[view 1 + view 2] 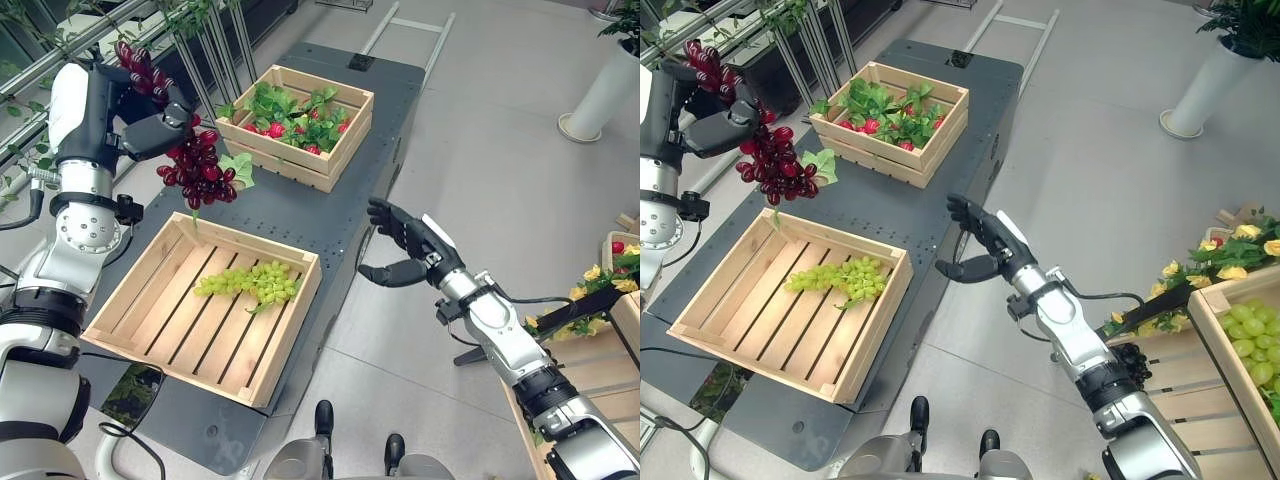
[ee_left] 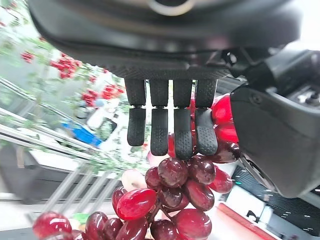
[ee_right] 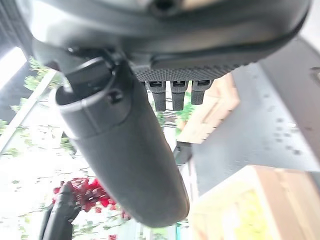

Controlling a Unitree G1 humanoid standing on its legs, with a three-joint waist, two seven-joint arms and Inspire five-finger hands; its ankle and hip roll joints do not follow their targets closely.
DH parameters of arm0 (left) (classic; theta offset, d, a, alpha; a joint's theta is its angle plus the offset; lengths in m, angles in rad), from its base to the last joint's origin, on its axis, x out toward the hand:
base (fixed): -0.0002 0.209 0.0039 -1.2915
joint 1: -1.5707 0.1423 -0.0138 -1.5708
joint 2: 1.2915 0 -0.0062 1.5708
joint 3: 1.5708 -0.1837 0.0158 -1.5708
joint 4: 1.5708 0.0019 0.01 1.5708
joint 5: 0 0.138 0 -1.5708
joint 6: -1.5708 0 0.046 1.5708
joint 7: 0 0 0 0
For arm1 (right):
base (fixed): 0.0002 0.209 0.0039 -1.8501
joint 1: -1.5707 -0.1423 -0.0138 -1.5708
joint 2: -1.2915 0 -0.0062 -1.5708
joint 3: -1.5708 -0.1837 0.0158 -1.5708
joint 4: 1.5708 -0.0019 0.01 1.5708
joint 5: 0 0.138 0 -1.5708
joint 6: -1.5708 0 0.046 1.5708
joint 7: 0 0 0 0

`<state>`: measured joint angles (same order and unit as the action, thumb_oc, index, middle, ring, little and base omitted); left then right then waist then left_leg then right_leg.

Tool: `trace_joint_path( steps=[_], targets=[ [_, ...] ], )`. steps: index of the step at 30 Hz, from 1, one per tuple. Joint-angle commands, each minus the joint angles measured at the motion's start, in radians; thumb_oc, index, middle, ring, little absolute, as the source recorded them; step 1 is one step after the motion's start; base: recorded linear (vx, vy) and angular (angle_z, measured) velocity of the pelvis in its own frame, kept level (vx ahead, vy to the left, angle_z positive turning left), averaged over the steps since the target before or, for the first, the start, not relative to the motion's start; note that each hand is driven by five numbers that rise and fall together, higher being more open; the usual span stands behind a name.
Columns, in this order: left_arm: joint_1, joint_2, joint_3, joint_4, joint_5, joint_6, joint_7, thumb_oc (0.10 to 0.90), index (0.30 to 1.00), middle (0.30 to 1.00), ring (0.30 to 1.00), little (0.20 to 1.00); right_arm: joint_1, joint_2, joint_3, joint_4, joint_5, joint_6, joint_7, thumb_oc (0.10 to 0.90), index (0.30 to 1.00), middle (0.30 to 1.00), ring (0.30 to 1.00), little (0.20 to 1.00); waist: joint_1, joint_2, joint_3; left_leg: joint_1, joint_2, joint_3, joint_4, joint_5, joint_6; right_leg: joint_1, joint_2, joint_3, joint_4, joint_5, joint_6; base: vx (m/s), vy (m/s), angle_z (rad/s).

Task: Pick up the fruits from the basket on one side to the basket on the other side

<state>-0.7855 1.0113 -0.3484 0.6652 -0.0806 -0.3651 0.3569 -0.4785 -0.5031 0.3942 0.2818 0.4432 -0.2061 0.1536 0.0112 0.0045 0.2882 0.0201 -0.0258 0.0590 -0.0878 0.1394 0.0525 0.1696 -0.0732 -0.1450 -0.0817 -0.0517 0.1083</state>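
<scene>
Above table (image 1: 300,215), left hand (image 1: 150,125) clutching grapes (image 1: 200,165)

Red grapes (image 2: 170,200) cut off by frame edge

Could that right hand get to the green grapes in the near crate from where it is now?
Probably yes. The right hand is open and holds nothing, beside the table, and the green grapes lie uncovered in the open-topped near crate. The left hand holds red grapes farther back.

The grapes (image 1: 200,165) held aloft are dark red with a pale green leaf. Light green grapes (image 1: 250,282) lie in a pale slatted wooden crate (image 1: 130,320) on a dark grey table (image 1: 300,210).
</scene>
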Motion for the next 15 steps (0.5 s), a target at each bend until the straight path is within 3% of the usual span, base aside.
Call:
trace_joint_path(
  steps=[1, 7, 15],
  targets=[
    [-0.232, -0.002, -0.020, 0.000, 0.003, -0.081, 0.042, 0.400, 0.300, 0.300, 0.300, 0.300, -0.123, -0.021, -0.026, -0.071, 0.117, -0.006, 0.020, 0.800, 0.900, 0.900, 0.900, 0.900, -0.012, 0.054, -0.203, 0.075, -0.056, -0.069, 0.001, -0.201, -0.032, -0.071, 0.040, 0.009, -0.002, 0.052, -0.031, -0.03, -0.078, -0.03],
    [-0.340, -0.032, -0.130, 0.001, -0.022, -0.067, 0.014, 0.400, 0.300, 0.300, 0.300, 0.300, -0.304, -0.051, 0.015, -0.043, 0.147, 0.073, -0.051, 0.800, 0.900, 0.900, 0.900, 0.900, -0.009, 0.044, -0.216, 0.077, -0.054, -0.074, 0.001, -0.201, -0.038, -0.069, 0.046, 0.011, -0.006, 0.052, -0.033, -0.02, -0.057, -0.01],
    [-0.382, -0.117, -0.162, -0.042, -0.058, -0.066, -0.013, 0.400, 0.300, 0.300, 0.300, 0.300, -0.443, -0.075, 0.015, 0.000, 0.185, 0.072, -0.132, 0.800, 0.900, 0.900, 0.900, 0.900, -0.017, 0.034, -0.241, 0.082, -0.046, -0.059, 0.001, -0.203, -0.043, -0.065, 0.056, 0.015, -0.006, 0.045, -0.040, 0.00, -0.024, -0.01]
  ],
)
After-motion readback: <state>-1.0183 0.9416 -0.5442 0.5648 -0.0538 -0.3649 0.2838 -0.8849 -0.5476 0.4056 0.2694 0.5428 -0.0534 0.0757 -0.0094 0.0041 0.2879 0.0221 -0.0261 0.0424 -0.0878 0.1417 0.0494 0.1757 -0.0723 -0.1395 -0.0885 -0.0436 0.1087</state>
